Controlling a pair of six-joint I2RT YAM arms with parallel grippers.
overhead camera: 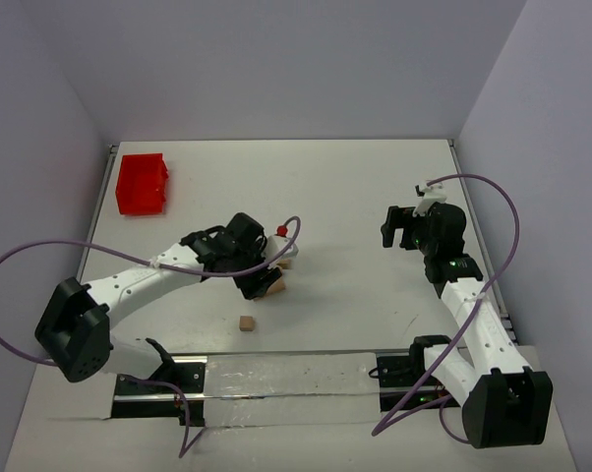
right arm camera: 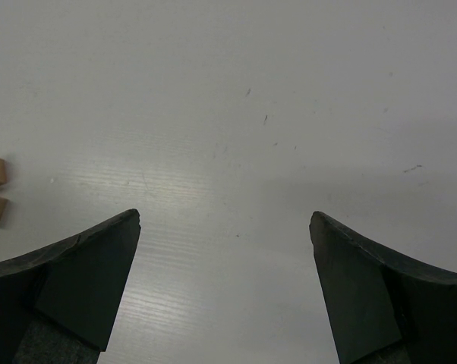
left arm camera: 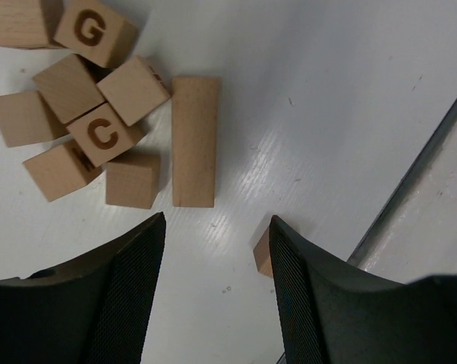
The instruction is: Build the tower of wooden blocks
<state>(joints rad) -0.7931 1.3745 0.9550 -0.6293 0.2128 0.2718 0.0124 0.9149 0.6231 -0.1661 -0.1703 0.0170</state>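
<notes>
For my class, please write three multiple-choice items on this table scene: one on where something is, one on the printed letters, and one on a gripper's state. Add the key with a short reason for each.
1. In the top view, where on the table is the red bin?
A. Far left
B. Near right
C. Between the arm bases

2. Which letters show on the cubes in the left wrist view?
A. G and C
B. A and B
C. None

3. What state is the left gripper in?
A. Shut on a cube
B. Open and empty
C. Shut and empty

Key:
1 A: the bin sits by the far left edge.
2 A: one cube face reads G and another reads C.
3 B: bare table shows between its fingers.
</notes>
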